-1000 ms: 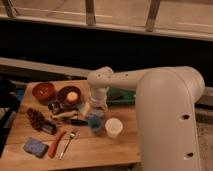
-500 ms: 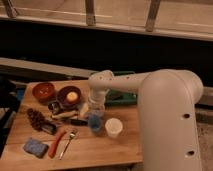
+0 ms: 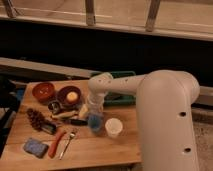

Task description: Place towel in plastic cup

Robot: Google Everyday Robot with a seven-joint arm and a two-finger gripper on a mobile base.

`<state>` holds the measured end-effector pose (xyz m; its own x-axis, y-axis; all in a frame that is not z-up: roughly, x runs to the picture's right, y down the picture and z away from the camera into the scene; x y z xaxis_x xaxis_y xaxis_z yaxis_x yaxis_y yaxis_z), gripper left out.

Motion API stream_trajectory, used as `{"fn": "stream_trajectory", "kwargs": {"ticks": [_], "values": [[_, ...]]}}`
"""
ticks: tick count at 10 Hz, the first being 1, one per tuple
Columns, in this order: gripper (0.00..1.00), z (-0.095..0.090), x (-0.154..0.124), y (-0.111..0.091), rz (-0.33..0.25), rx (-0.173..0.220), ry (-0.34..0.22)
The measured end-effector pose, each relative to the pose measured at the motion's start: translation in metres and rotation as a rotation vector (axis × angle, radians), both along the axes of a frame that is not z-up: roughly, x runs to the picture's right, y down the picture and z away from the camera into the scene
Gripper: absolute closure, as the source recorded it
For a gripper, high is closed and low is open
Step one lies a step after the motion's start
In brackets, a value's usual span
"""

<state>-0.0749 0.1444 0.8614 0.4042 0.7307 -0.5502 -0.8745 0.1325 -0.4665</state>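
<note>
A blue plastic cup (image 3: 95, 123) stands upright near the middle of the wooden table (image 3: 100, 152). My gripper (image 3: 95, 109) hangs straight down from the white arm, just behind the blue cup. A pale, whitish bundle that may be the towel (image 3: 94, 104) sits at the gripper, just behind the cup. I cannot tell whether it is held. A white cup (image 3: 113, 128) stands just right of the blue one.
Two brown bowls (image 3: 44, 91) (image 3: 61, 93) stand at the back left, one holding a yellow ball (image 3: 72, 97). A pine cone (image 3: 36, 119), blue sponge (image 3: 35, 147), red utensil (image 3: 56, 144) and fork (image 3: 69, 142) lie at front left. A green tray (image 3: 120, 98) sits behind the arm.
The gripper stays behind the blue cup. The arm's large white body has shifted slightly. Nothing on the table has moved.
</note>
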Motion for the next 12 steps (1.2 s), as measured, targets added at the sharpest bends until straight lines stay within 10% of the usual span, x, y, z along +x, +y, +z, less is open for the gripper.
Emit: {"fn": "stream_trajectory", "kwargs": {"ticks": [7, 12], "values": [[0.97, 0.001, -0.003, -0.002, -0.038, 0.035, 0.027], [1.0, -0.058, 0.016, -0.057, -0.019, 0.063, -0.092]]}}
